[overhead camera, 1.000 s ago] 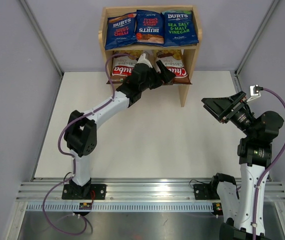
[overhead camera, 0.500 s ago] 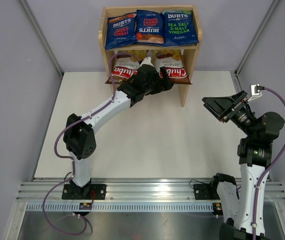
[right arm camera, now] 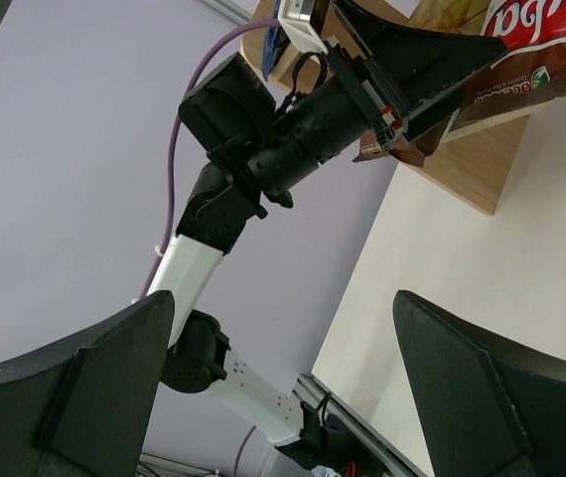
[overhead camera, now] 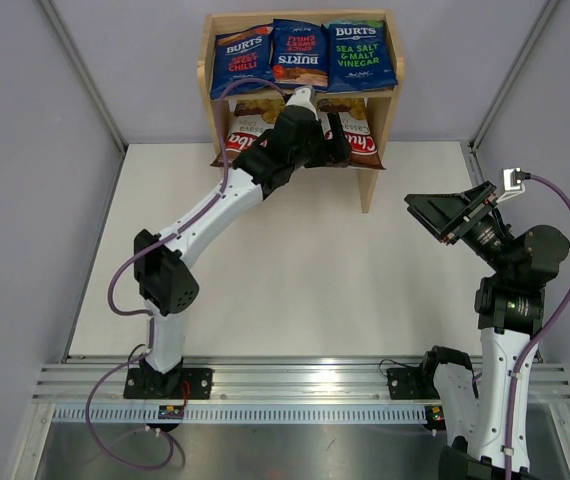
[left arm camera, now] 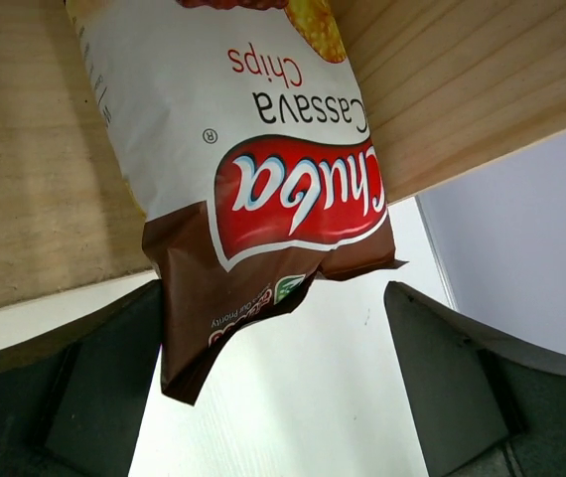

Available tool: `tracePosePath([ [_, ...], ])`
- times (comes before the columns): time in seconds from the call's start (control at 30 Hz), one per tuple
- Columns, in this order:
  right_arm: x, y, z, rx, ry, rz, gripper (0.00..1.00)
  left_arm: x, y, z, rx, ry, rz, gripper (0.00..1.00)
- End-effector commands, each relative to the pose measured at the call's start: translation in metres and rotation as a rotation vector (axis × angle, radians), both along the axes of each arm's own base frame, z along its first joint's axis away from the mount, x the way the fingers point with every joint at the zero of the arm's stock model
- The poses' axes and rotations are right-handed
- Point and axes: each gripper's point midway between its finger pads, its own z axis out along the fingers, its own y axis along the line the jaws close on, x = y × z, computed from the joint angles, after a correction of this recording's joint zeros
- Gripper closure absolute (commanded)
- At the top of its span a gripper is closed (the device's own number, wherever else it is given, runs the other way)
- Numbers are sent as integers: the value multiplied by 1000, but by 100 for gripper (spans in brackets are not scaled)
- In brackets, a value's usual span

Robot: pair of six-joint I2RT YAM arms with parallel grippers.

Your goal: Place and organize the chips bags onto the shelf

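The wooden shelf [overhead camera: 381,118] stands at the table's far edge. Three blue BURTS bags lie on its top tier: left [overhead camera: 242,60], middle [overhead camera: 299,55] and right [overhead camera: 360,55]. Two Chuba bags lie on the lower tier, the left one [overhead camera: 241,142] partly behind my left arm. The right one [overhead camera: 363,148] fills the left wrist view [left arm camera: 283,189], its brown bottom edge overhanging the shelf board [left arm camera: 35,179]. My left gripper [overhead camera: 333,140] is open at the lower tier's front, its jaws wide on either side of that edge [left arm camera: 273,303]. My right gripper [overhead camera: 445,215] is open and empty in the air at the right [right arm camera: 283,308].
The white table top [overhead camera: 295,260] lies in front of the shelf. Grey walls enclose it on both sides. A metal rail [overhead camera: 295,385] carrying both arm bases runs along the near edge. The right wrist view shows my left arm [right arm camera: 263,139] reaching to the shelf [right arm camera: 482,169].
My left gripper has moved up slightly at the lower tier around the right Chuba bag. The right arm has not moved.
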Motion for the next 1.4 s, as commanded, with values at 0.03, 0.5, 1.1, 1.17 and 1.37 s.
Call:
tracePosePath([
  [0.03,-13,7,17,-24,-72,41,1,25,5,7,60,-72,18,7],
  [0.5,-15,8,16,-24,-75,50,1,35,15,-12,146,-124,-15,9],
  [1.1,-17,11,13,-20,-76,66,0,27,22,19,-2,-310,97,11],
  [1.17,-18,11,14,-20,-80,64,0,30,22,25,4,-343,95,13],
  [1.37,-18,12,15,-20,-79,72,1,43,21,29,25,-381,109,28],
])
